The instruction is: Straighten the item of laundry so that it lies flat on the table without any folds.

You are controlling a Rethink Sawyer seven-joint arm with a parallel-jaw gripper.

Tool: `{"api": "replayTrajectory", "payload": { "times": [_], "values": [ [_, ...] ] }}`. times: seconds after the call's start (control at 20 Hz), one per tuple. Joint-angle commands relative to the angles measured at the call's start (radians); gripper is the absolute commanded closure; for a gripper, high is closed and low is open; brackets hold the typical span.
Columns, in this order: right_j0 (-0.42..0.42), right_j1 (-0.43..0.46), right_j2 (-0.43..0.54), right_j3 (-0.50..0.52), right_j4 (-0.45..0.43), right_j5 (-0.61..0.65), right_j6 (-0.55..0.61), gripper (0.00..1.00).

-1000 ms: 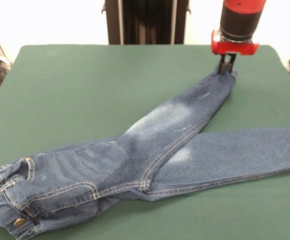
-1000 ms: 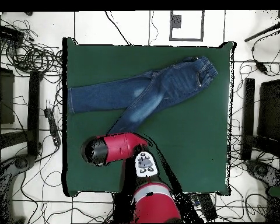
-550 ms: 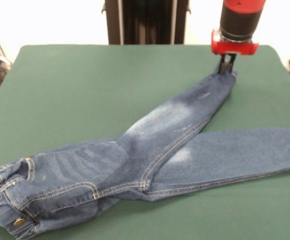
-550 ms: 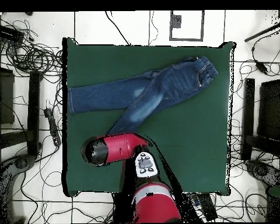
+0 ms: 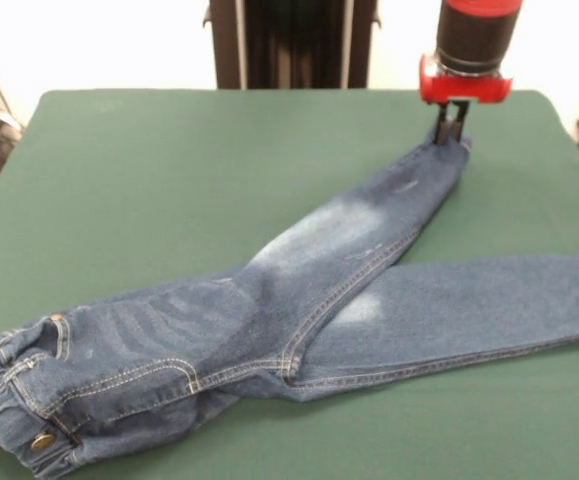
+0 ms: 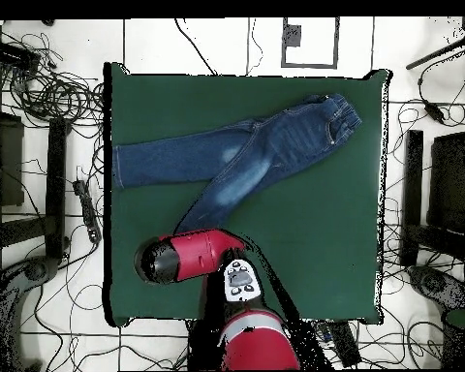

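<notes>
Upright, end effector on jeans cuff.

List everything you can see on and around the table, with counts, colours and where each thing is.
jeans: one pair, blue denim with faded whitish patches, legs spread in a V on the table, waistband at the near left corner in the front view
button: one, brass, on the waistband
table: one, dark green, filling most of both views
cables: many, black, on the floor round the table in the overhead view
arm: one, red and black, over the table edge nearest the base
hand: one, black under a red collar, at the cuff of the upper leg; looks shut on the jeans
</notes>
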Motion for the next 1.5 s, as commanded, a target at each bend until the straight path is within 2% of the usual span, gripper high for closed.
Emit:
{"api": "replayTrajectory", "payload": {
  "times": [0.05, 0.6, 1.5],
  "values": [
    [0.013, 0.015, 0.108, 0.151, -0.038, -0.073, 0.059, 1.0],
    [0.039, 0.031, 0.092, 0.207, -0.051, -0.163, 0.093, 1.0],
    [0.035, 0.062, 0.058, 0.291, -0.105, -0.283, 0.107, 1.0]
  ]
}}
